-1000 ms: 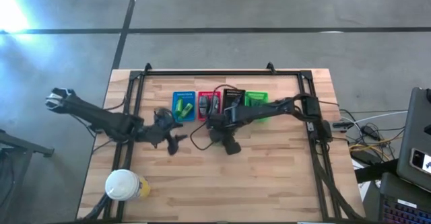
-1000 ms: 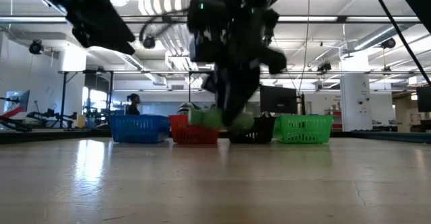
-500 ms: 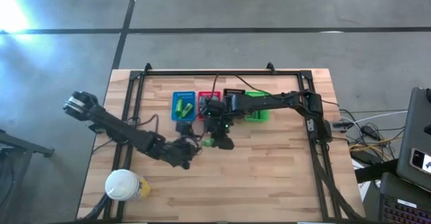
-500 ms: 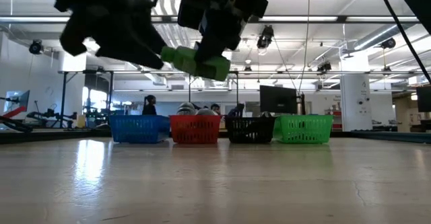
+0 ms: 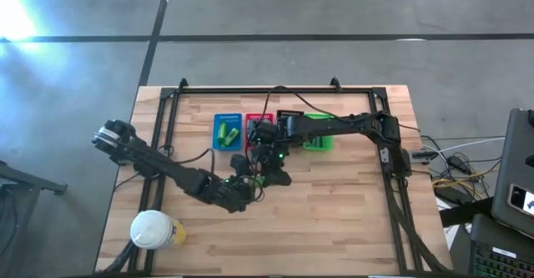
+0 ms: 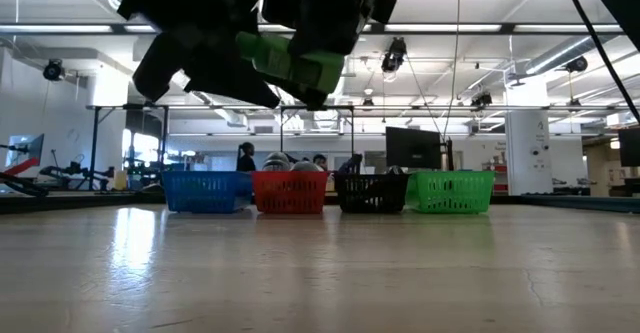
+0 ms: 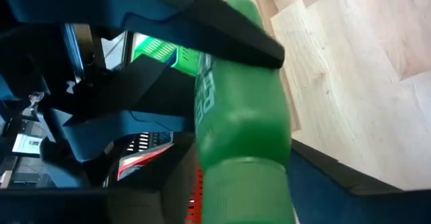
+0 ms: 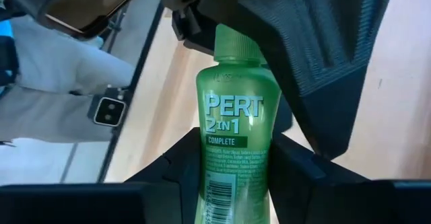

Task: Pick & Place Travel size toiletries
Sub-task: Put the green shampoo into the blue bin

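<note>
Tube in hand: a green tube point(image 8: 232, 133) marked PERT 2 IN 1 is lifted off the table point(image 5: 350, 219), near the middle of the high view, just below the basket row.
Right gripper point(image 5: 265, 171): clenched on the lower part of the green tube; the right wrist view shows its fingers on both sides of the body.
Left gripper point(image 5: 242, 188): right beside the tube, its dark fingers around the cap end in both wrist views. I cannot tell whether it presses on the tube or is only closing in.
Step, as I judge it: a hand-over between the 2 arms, in the air.
Done so far: the blue basket point(image 5: 227, 133), upper middle-left of the high view, holds 2 green tubes; the red basket point(image 5: 259, 126) beside it holds dark items, count unclear.
Other baskets: the black basket point(image 6: 371, 192) and green basket point(image 6: 451, 191) show in the low view; contents hidden.
Left to do: this tube needs a basket. No other loose toiletries show on the table.
Bystander: a white-lidded cup point(image 5: 152, 229) at lower left.
</note>
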